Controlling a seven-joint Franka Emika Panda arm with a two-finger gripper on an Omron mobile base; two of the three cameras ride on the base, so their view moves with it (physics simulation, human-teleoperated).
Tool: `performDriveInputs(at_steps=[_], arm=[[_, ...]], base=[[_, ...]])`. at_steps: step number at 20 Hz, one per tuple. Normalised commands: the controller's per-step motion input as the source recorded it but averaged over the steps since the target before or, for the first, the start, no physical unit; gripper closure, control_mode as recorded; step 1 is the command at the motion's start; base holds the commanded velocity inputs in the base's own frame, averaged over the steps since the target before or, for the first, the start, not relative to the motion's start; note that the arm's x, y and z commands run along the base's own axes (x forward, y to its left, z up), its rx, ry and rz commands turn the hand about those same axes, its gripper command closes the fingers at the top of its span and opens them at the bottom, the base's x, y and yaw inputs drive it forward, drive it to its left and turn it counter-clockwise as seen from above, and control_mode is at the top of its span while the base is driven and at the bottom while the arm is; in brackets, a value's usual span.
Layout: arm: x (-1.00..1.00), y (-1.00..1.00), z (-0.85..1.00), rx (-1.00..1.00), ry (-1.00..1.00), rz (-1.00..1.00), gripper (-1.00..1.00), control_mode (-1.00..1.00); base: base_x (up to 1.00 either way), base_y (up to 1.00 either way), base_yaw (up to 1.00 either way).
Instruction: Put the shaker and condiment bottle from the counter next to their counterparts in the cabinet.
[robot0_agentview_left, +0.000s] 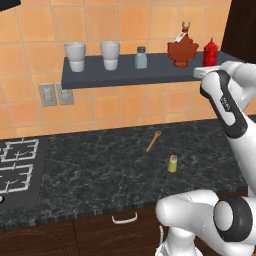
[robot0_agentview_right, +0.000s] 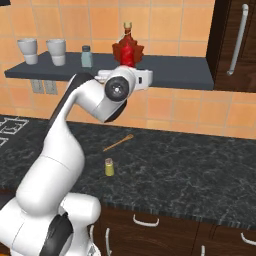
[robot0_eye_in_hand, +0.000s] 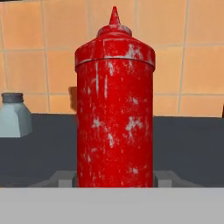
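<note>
Here, bottle: the condiment bottle (robot0_eye_in_hand: 114, 109) stands between the fingers of the pincer (robot0_eye_in_hand: 114, 179), which look clamped on its lower body.
Placement: it is at the cabinet (robot0_agentview_left: 125, 75), right beside the maple-leaf bottle (robot0_agentview_left: 182, 50), likely so that it joins its counterpart.
Axis: its long axis is upright and the nozzle points up, across the pincer's reach.
Blue-grey shaker (robot0_eye_in_hand: 15, 116): behind and off to one side of the pincer.
Shaker (robot0_agentview_left: 172, 163): upright on the table (robot0_agentview_left: 100, 165), well below the pincer, not yet moved.

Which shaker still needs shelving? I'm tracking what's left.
The yellow-green shaker, standing alone on the dark counter; the pale blue-grey shaker already sits on the shelf.
</note>
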Motion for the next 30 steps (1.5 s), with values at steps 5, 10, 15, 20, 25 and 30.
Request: performDriveInputs(at_steps=[5, 10, 15, 20, 25, 30], arm=[[0.52, -0.05, -0.07, 0.00, 0.03, -0.04, 1.00, -1.00], [0.26, -0.06, -0.32, -0.05, -0.02, -0.12, 1.00, -1.00], [0.45, -0.02, -0.14, -0.02, -0.01, -0.06, 1.00, -1.00], [0.39, -0.24, -0.20, 0.00, 0.00, -0.03, 1.00, -1.00], [0.24, -0.30, -0.50, 0.00, -0.05, -0.02, 1.00, -1.00], [0.23, -0.23, -0.40, 0.00, -0.09, 0.00, 1.00, -1.00]], base=[[0.00, 0.00, 0.00], [0.00, 0.00, 0.00], [0.00, 0.00, 0.00], [0.00, 0.00, 0.00], [0.00, 0.00, 0.00], [0.00, 0.00, 0.00]])
